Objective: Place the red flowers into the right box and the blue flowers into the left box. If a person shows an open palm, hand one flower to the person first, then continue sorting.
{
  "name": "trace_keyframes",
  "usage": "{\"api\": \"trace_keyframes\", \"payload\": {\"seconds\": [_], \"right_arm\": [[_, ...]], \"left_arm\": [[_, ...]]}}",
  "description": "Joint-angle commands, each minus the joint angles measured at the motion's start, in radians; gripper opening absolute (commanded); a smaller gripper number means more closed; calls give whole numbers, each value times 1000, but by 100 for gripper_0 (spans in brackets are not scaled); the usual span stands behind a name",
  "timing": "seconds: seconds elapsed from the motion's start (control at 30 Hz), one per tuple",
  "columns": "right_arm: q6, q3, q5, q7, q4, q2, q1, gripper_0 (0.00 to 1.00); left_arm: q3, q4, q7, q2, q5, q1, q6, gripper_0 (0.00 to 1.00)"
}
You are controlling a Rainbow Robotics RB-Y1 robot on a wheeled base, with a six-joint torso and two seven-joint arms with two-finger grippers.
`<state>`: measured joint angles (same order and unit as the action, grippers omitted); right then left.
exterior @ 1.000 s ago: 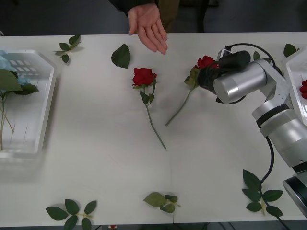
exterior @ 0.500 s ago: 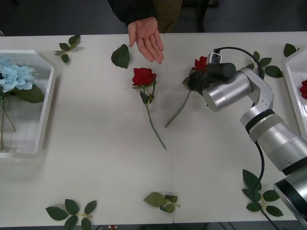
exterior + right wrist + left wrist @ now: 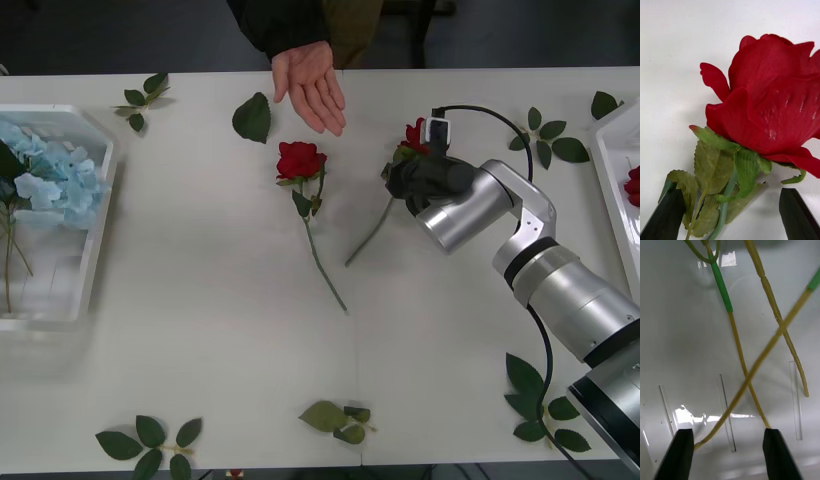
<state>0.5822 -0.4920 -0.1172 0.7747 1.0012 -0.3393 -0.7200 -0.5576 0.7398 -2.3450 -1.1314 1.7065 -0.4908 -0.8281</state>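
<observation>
Right box (image 3: 612, 150) cut by table's right edge, rim and a red rose inside visible. Rose head (image 3: 415, 134) partly hidden behind right arm. Person's sleeve (image 3: 285, 25) cropped at far edge.

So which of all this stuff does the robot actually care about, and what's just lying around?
Job: red roses, blue hydrangeas, left tray, right tray, person's open palm, right claw open around a rose stem.

Lying about: loose leaf sprigs, single leaf.
</observation>
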Motion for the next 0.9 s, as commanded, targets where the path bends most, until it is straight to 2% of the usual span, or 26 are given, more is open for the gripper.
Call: {"api": "trace_keyframes", "payload": {"seconds": [0.03,0.07,0.1,0.17,0.2,0.23,0.4,0.53,0.6,0.73,0.9], "right_arm": [[21,-27,17,-54,-23,29,-29,74],[31,-27,24,-51,-23,29,-29,73],[42,-30,30,-48,-23,29,-29,65],[68,-45,47,-45,-23,29,-29,25],[74,-46,53,-45,-23,29,-29,15],[85,-45,63,-43,-23,29,-27,1],[97,-45,86,-40,-23,28,-27,0],[96,-45,94,-40,-23,25,-27,0],[82,-45,97,-38,-21,25,-27,0],[73,-45,83,-34,20,13,-24,0],[83,-42,-36,-20,206,-63,8,0]], "left_arm": [[30,-14,26,-2,1,23,10,100],[30,-14,29,-5,2,21,7,100],[30,-14,30,-8,2,20,1,100],[30,-14,35,-21,1,12,-34,100],[30,-14,36,-24,2,8,-48,100],[30,-14,39,-33,2,0,-83,100],[30,0,36,-94,10,-63,-286,100],[36,72,-5,-146,-11,-134,-457,100],[71,110,1,-151,-50,-172,-551,100],[185,179,84,-142,-117,-183,-669,100],[324,357,273,-90,-231,-183,-804,100]]}}
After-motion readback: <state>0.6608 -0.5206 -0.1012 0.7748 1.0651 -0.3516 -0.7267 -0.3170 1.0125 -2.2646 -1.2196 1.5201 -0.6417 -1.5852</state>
